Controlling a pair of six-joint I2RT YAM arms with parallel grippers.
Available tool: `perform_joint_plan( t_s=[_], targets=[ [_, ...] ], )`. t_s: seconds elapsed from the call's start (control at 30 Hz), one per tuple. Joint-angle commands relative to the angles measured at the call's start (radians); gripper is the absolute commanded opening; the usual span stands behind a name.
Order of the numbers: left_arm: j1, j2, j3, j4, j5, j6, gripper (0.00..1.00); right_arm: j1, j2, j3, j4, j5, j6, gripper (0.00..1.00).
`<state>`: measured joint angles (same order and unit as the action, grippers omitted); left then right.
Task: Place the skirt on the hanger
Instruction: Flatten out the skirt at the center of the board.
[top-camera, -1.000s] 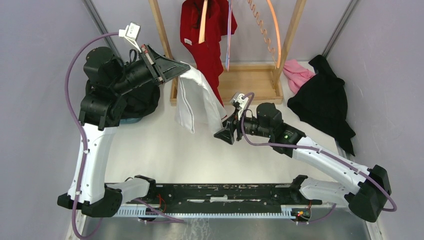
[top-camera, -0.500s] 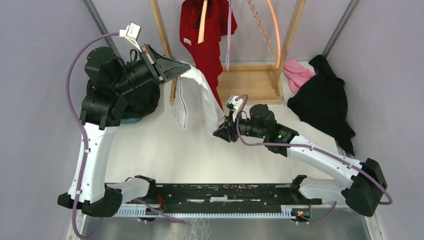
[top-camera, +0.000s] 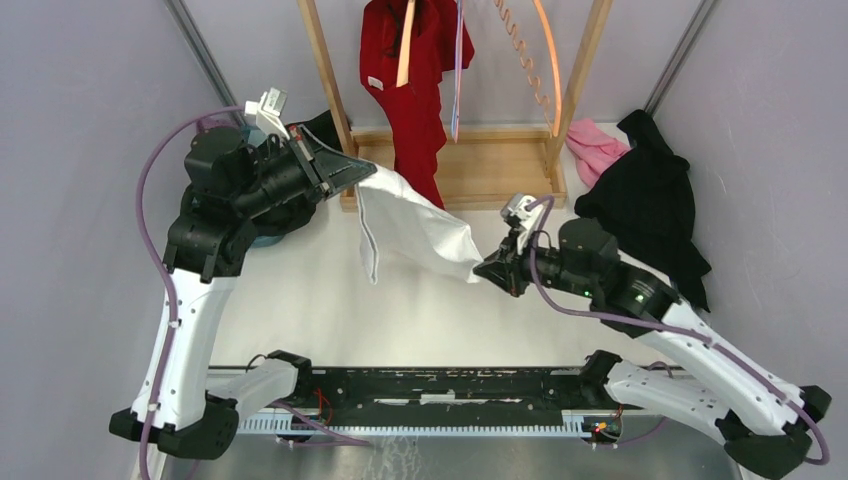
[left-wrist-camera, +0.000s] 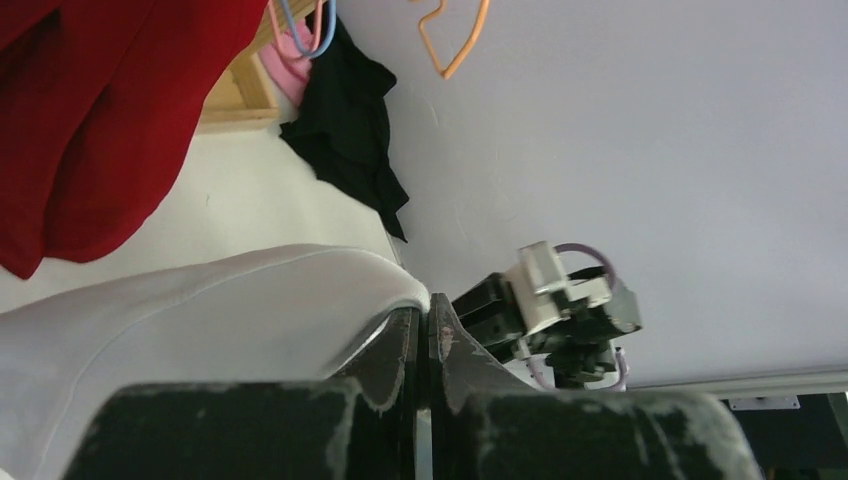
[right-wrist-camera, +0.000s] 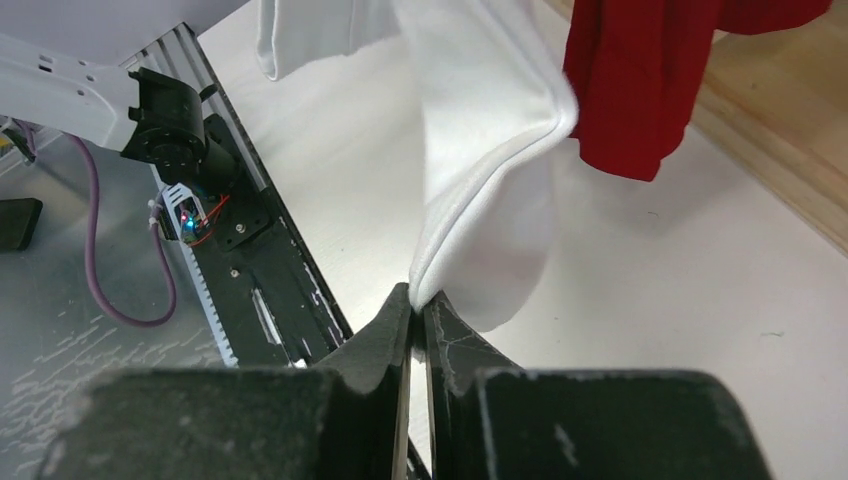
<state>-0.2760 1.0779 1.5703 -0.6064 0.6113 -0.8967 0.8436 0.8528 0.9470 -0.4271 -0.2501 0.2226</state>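
Both jaws seemingly tight on skirt (top-camera: 415, 228)

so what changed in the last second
The right gripper, shut on the lower edge of the white skirt, swung right, stretching the hanging cloth into a span between the arms. The left gripper kept its pinch on the upper edge, shifting slightly nearer. The red garment on the rack, the black garment and the pink garment stayed put.
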Motion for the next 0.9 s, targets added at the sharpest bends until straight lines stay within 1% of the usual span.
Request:
perform_joint_plan(
  t_s=[0.0, 0.23, 0.33, 0.4, 0.53, 0.7, 0.87],
  targets=[
    [0.001, -0.079, -0.066, -0.006, -0.007, 0.063, 0.03, 0.004, -0.073, 0.097, -0.196, 0.062, -0.035, 0.10],
    [-0.001, -0.163, -0.127, -0.087, 0.016, 0.090, 0.03, 0.004, -0.148, 0.187, -0.378, 0.054, -0.038, 0.05],
    [-0.011, -0.219, -0.214, -0.089, 0.017, 0.069, 0.03, 0.005, -0.185, 0.233, -0.435, 0.012, -0.018, 0.04],
    [-0.012, -0.269, -0.279, -0.082, 0.017, 0.041, 0.03, 0.005, -0.211, 0.258, -0.447, -0.023, 0.004, 0.03],
    [-0.011, -0.398, -0.363, -0.074, -0.043, -0.040, 0.03, 0.005, -0.258, 0.287, -0.455, -0.088, 0.062, 0.02],
    [-0.011, -0.468, -0.397, -0.093, -0.061, -0.094, 0.03, 0.005, -0.274, 0.292, -0.447, -0.157, 0.113, 0.02],
    [-0.011, -0.524, -0.429, -0.097, -0.068, -0.155, 0.04, 0.005, -0.269, 0.289, -0.449, -0.177, 0.135, 0.01]
  ],
)
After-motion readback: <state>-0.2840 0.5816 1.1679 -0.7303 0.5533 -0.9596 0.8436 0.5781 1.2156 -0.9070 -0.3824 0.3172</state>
